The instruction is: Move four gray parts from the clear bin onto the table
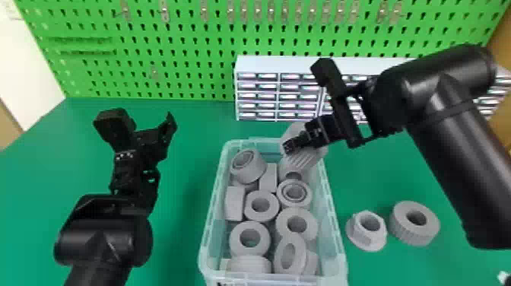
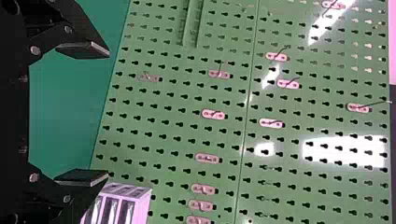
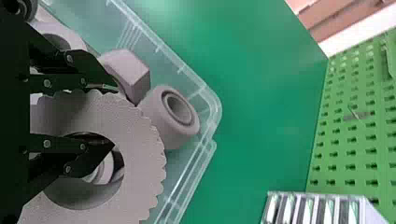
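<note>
While left gripper (image 1: 151,133) hangs with fingers spread, right gripper (image 1: 292,146) pinches toothed gray ring (image 1: 308,158) over clear bin (image 1: 333,213); two gray parts (image 1: 403,237) on table (image 1: 182,152).

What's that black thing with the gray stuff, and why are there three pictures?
It's a robot with two black arms. One picture comes from its head, looking down. The others come from cameras on its wrists, and they're turned sideways, so standing things look like they're lying down.

On the green table is a clear bin full of gray parts. To its right lie two more: a part with a wide rim and a ridged ring. Behind are little drawers and a green board with holes.

The right gripper holds a big toothed ring over the bin, with one finger in its hole. The left gripper is open and empty.
</note>
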Controlling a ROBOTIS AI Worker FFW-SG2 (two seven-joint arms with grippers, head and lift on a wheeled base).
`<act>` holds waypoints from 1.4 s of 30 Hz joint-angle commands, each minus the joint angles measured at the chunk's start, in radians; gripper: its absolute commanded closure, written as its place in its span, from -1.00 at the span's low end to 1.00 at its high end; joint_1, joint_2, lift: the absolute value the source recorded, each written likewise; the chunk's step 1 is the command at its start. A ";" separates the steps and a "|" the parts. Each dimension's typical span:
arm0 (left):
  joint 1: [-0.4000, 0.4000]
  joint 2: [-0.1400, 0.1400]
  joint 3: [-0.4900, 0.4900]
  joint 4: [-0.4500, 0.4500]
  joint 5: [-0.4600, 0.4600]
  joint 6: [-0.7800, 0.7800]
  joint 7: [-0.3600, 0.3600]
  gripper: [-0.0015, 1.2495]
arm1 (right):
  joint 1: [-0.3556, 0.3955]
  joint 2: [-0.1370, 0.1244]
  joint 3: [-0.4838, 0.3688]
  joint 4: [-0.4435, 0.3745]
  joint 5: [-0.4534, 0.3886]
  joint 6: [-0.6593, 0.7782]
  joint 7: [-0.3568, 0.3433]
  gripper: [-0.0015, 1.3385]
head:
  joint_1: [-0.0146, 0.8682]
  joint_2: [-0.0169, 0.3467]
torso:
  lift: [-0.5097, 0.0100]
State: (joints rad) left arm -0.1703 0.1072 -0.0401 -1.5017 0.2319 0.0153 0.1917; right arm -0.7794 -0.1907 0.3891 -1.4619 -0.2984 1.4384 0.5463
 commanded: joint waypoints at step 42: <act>0.003 -0.018 -0.004 0.011 0.000 0.000 0.000 -0.44 | 0.115 0.004 -0.312 0.090 0.315 -0.067 0.000 0.55 | 0.60 -0.51 | 0.76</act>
State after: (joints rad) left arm -0.1660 0.0907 -0.0444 -1.4910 0.2314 0.0153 0.1917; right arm -0.6659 -0.1871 0.0829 -1.4018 0.0110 1.3831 0.5461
